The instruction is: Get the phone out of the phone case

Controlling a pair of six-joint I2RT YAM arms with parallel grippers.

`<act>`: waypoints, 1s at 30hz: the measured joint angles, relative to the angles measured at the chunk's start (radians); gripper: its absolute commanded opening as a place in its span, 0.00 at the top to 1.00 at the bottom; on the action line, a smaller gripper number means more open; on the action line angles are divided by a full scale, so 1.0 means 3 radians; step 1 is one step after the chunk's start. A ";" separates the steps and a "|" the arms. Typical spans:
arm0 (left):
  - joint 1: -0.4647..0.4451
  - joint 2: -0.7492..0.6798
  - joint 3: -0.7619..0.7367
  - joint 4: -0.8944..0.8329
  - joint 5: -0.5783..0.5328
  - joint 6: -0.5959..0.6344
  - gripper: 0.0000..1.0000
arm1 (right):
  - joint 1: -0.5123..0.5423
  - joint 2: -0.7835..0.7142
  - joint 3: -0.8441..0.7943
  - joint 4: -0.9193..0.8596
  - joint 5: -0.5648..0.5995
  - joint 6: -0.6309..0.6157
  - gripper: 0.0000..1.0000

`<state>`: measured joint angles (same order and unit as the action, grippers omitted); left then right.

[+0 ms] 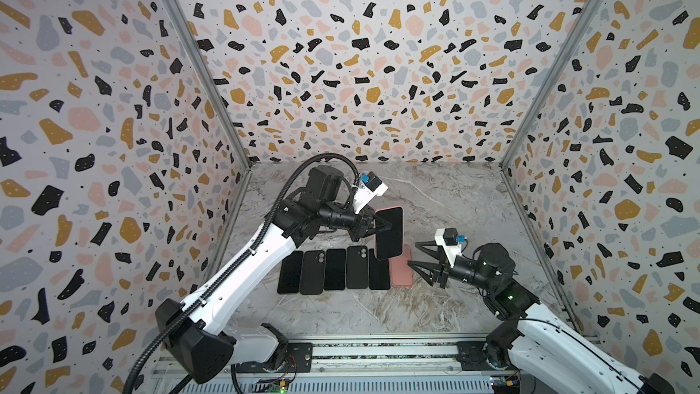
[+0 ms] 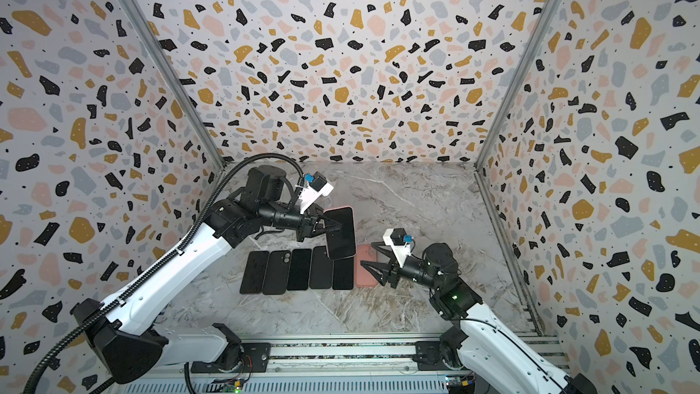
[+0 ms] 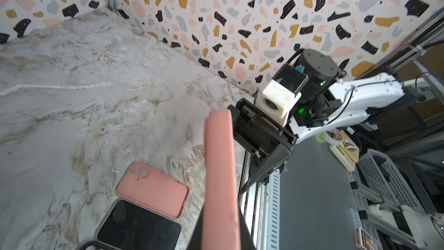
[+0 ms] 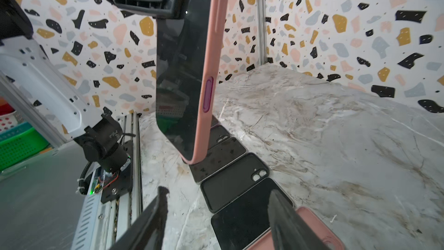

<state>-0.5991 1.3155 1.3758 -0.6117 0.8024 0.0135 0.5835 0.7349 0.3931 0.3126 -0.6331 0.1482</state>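
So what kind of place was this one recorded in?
Likely a staged robot test booth, not a home: printed terrazzo panels box in a marble-look tabletop, two arms sit on a rail, and phones and cases lie in a row.

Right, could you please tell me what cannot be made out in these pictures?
1. Back of the pink-cased phone: turned away in both top views; the left wrist view shows only its edge.
2. Second finger of the left gripper: behind that phone in both top views.
3. The pink case on the table: far end partly covered by the raised phone in the top left view.
4. The dark phone beside it: far end likewise covered.
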 measured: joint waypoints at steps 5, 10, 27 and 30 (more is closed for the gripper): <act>0.0000 -0.0014 0.0000 -0.0161 0.0005 0.0181 1.00 | 0.0014 0.0223 0.0074 -0.0047 -0.0156 -0.0271 0.39; -0.0005 -0.0014 0.0000 -0.0173 0.0027 0.0211 1.00 | 0.0052 0.0383 0.0184 -0.0029 -0.0286 -0.0420 0.39; -0.0024 -0.0014 -0.0022 -0.0121 0.0104 0.0178 1.00 | 0.0104 0.0829 0.0393 0.0132 -0.0696 -0.0652 0.55; -0.0024 -0.0014 -0.0031 -0.0112 0.0106 0.0177 1.00 | 0.0106 0.0852 0.0403 0.0161 -0.0735 -0.0674 0.57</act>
<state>-0.6064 1.3113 1.3666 -0.6453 0.8341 0.0666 0.6151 0.9905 0.5140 0.3611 -0.8536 -0.0540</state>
